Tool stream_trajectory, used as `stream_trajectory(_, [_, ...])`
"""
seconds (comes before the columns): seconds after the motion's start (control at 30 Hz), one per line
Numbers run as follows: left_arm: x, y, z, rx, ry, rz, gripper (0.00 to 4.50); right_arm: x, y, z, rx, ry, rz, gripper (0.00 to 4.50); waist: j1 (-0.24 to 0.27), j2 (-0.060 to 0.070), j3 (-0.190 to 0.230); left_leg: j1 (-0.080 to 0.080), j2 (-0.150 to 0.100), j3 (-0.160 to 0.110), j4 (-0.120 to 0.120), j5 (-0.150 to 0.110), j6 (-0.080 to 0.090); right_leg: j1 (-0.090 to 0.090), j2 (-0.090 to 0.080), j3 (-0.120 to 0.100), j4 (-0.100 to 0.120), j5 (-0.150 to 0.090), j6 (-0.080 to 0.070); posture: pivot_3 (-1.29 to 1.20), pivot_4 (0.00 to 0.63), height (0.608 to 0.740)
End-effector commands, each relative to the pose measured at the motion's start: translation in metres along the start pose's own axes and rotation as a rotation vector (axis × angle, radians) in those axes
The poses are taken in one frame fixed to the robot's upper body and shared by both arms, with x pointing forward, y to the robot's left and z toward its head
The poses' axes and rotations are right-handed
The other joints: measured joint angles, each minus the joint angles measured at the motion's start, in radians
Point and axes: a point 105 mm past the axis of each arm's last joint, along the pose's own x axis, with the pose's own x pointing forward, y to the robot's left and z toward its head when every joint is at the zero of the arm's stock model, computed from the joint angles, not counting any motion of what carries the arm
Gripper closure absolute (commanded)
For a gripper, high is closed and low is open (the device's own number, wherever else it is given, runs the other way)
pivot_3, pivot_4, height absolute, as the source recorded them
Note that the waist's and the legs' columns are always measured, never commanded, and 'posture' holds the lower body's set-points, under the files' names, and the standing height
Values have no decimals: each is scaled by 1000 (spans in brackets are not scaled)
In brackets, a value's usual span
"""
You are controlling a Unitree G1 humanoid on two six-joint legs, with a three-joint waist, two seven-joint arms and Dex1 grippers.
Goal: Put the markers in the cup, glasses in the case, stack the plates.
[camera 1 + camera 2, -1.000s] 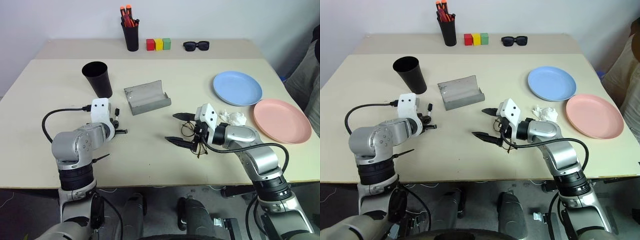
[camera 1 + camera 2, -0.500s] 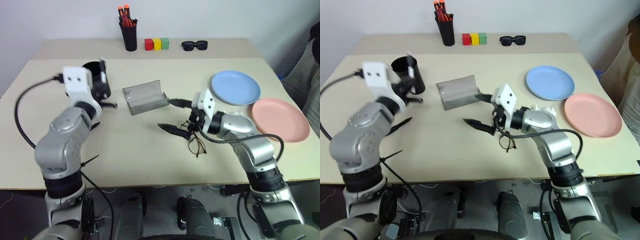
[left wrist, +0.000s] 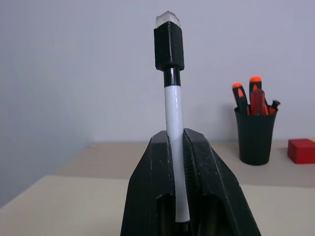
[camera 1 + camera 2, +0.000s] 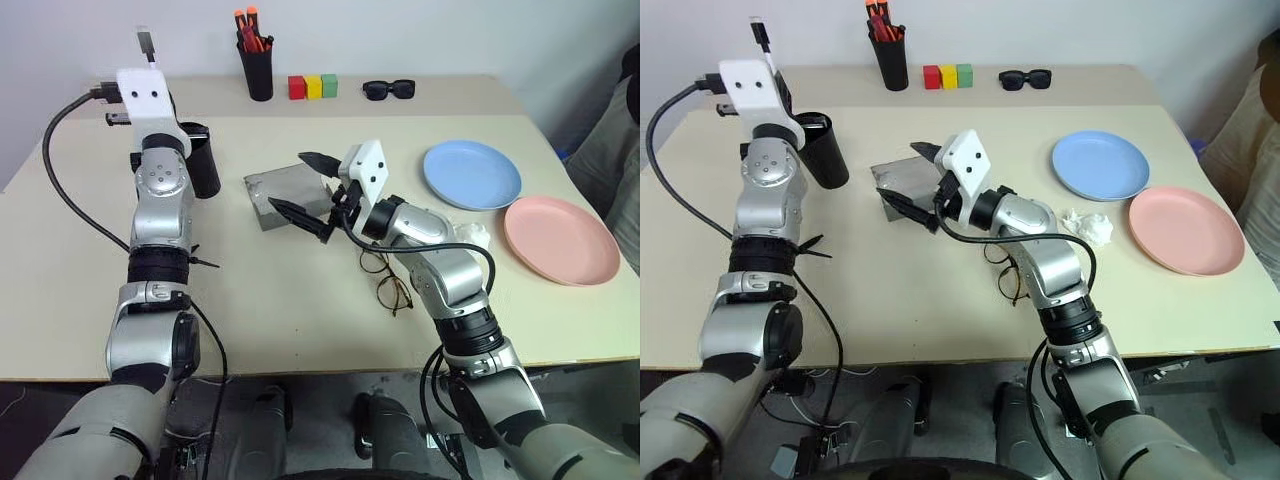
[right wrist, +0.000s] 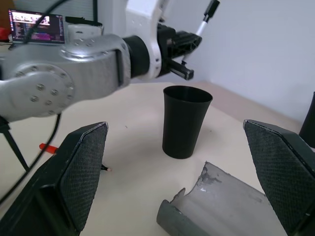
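Note:
My left gripper [image 3: 174, 135] is shut on the white marker [image 3: 172, 105] with a black cap. It holds the marker [image 4: 143, 40] upright, high above the table, just beside the black cup [image 4: 204, 165]. The other marker, with a red end [image 5: 47, 146], lies on the table mostly behind a finger. My right gripper [image 4: 308, 188] hangs open and empty over the open grey case [image 4: 280, 190]. The wire-frame glasses [image 4: 386, 282] lie on the table below my right forearm. At the right lie the blue plate [image 4: 472, 175] and the pink plate [image 4: 562, 240], side by side.
A narrow black cup of orange-capped markers [image 4: 260, 70], three coloured blocks [image 4: 315, 87] and black sunglasses [image 4: 391, 90] stand along the back. A crumpled white tissue [image 4: 470, 235] lies between the glasses and the plates.
My left gripper has risen from the table up past the cup with the white marker. My right gripper has moved up and left, away from the glasses to above the case, still open.

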Motion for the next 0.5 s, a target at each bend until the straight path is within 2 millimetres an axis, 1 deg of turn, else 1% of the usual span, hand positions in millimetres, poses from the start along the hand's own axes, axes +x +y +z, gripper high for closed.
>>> stream_trajectory(0.03, [6, -3, 13, -18, -55, -11, 4479, -1, 7, 14, -31, -52, 8, 0, 0, 0, 0, 0, 0, 0, 0, 0, 0, 0, 0, 0, 0, 0, 0, 0, 150, 740])
stream_trajectory(0.1, [5, -5, 7, -42, -34, -14, 4479, -2, 7, 14, -29, -51, 5, 0, 0, 0, 0, 0, 0, 0, 0, 0, 0, 0, 0, 0, 0, 0, 0, 0, 150, 740])
stream_trajectory(0.17, [5, -6, 5, -46, -28, -9, 3713, -2, 7, 14, -28, -50, 4, 0, 1, 0, 0, 0, 0, 0, 0, 0, 0, 0, 0, 0, 0, 0, 0, 0, 150, 740])
stream_trajectory(0.2, [4, -6, 3, -42, -29, -3, 3398, -2, 7, 14, -26, -51, 6, 0, 1, 0, 0, 0, 0, 0, 0, 0, 0, 0, 0, 0, 0, 0, 0, 0, 150, 740])
stream_trajectory(0.27, [3, -7, 2, -40, -32, 4, 2363, -1, 8, 15, -24, -54, 11, 0, 1, 0, 0, 0, 0, 0, 0, 0, 0, 0, 0, 0, 0, 0, 0, 0, 150, 740])
stream_trajectory(0.3, [2, -8, 1, -46, -31, 7, 1986, 0, 8, 15, -24, -55, 13, 0, 1, 0, 0, 0, 0, 0, 0, 0, 0, 0, 0, 0, 0, 0, 0, 0, 150, 740])
stream_trajectory(0.33, [2, -8, 1, -50, -31, 9, 1365, 0, 9, 15, -24, -55, 14, 0, 1, 0, 0, 0, 0, 0, 0, 0, 0, 0, 0, 0, 0, 0, 0, 0, 150, 740])
stream_trajectory(0.4, [2, -6, 1, -63, -29, 23, 414, 1, 9, 15, -22, -55, 18, 0, 0, 0, 0, 0, 0, 0, 0, 0, 0, 0, 0, 0, 0, 0, 0, 0, 150, 740])
stream_trajectory(0.5, [1, 5, 7, -131, -30, 54, 414, 1, 11, 14, -22, -55, 29, 0, 0, 0, 0, 0, 0, 0, 0, 0, 0, 0, 0, 0, 0, 0, 0, 0, 150, 740])
